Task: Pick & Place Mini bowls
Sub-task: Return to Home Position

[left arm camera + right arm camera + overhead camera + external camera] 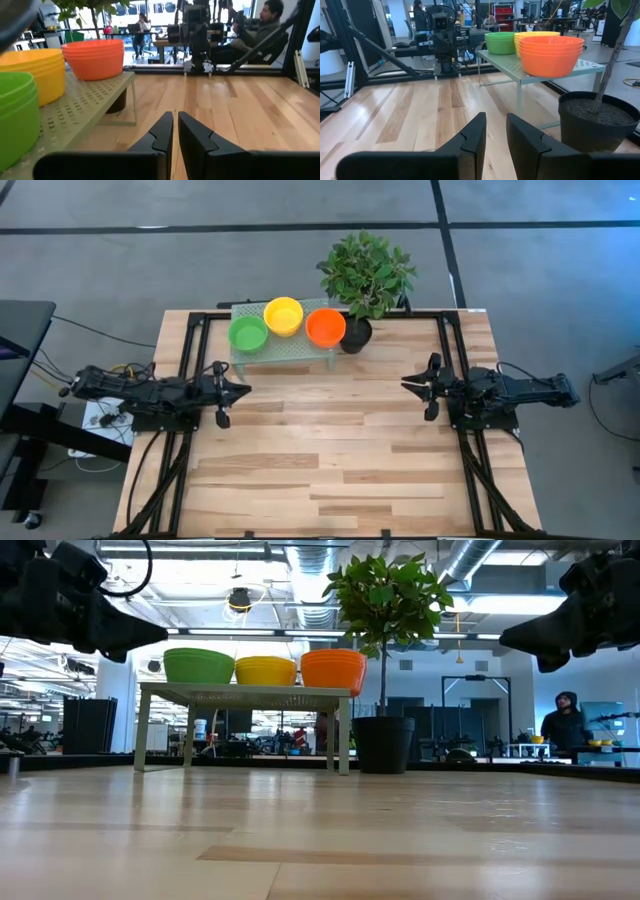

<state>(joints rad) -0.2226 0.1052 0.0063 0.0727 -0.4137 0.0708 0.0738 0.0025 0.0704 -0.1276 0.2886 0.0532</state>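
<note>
The left tool (246,389) hangs above the left edge of the wooden counter (330,450), pointing inward toward the middle. Its fingers (161,131) are drawn almost together and grip nothing. At the back of the counter stands a low, pale green perforated shelf (290,352) that carries all the mini bowls, nested by colour in three upright stacks with their mouths facing up. Being round, they have no long axis, but the row runs left to right along the shelf: the green stack (248,334) at the left end, the yellow stack (283,316) in the middle and set slightly farther back, and the orange stack (325,328) at the right end. Neighbouring stacks touch or nearly touch. Just right of the shelf is a black pot (355,337) with a leafy plant (365,272). The right tool (404,385) hangs above the counter's right side, pointing inward, its fingers (472,137) a narrow gap apart and empty.
</note>
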